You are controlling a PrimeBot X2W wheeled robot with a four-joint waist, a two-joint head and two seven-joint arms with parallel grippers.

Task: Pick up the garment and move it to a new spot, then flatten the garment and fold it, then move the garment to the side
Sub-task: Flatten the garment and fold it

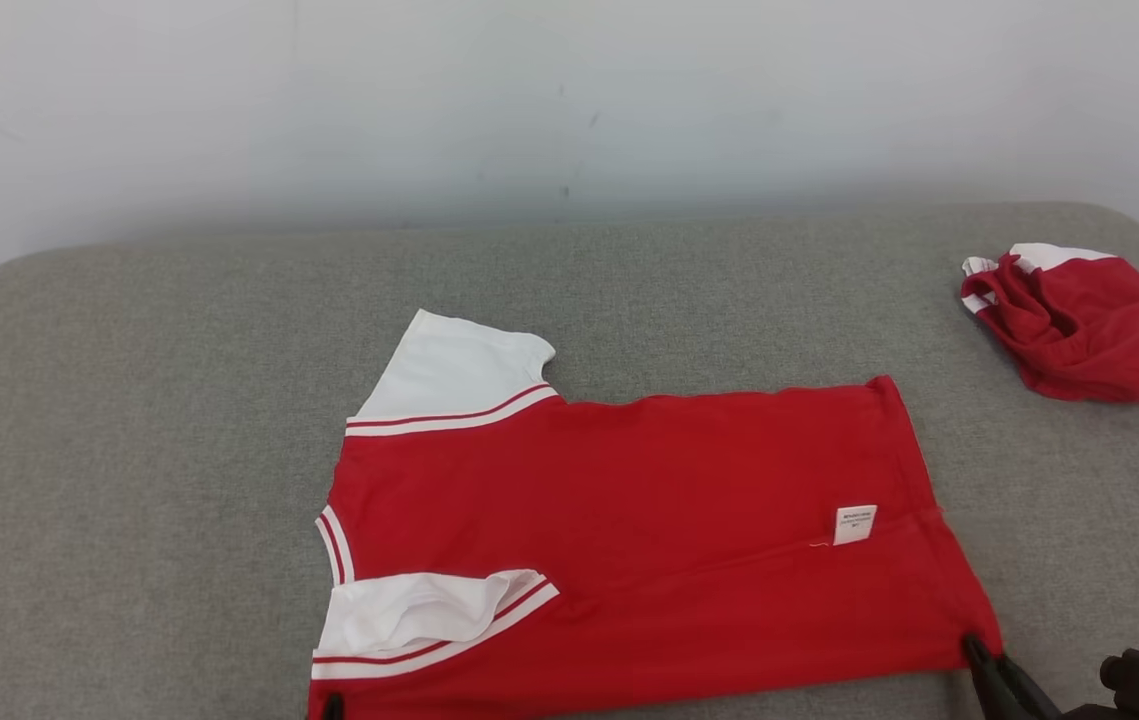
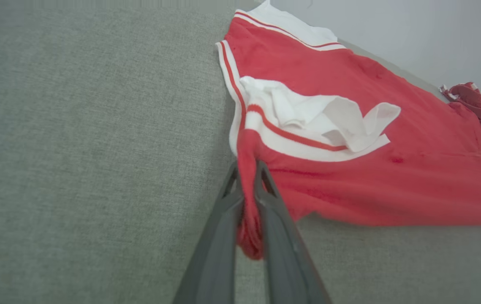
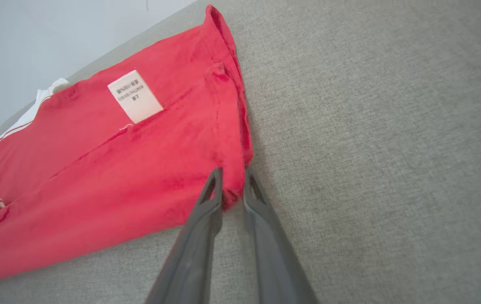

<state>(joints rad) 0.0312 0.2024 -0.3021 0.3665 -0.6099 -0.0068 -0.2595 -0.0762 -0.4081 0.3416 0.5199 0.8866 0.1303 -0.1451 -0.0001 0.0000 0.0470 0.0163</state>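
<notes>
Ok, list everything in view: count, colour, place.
red cloth T-shirt with white sleeves: one, red and white, laid out mid-surface.
small white rectangular care label: one, white, on the T-shirt near hem.
crumpled red-and-white cloth garment: one, red and white, surface's far right.
grey woven fabric surface: one, grey, under everything.
pale wall: one, off-white, behind.
left gripper: one, dark grey, jaws shut on the T-shirt's near sleeve-end corner.
right gripper: one, dark grey, jaws shut on near hem corner.

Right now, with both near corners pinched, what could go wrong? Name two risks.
1. Both jaws hold only thin pinches at the near edge of the red shirt; a corner may slip when lifted.
2. The near white sleeve lies crumpled on the body, so folding could trap creases.
</notes>
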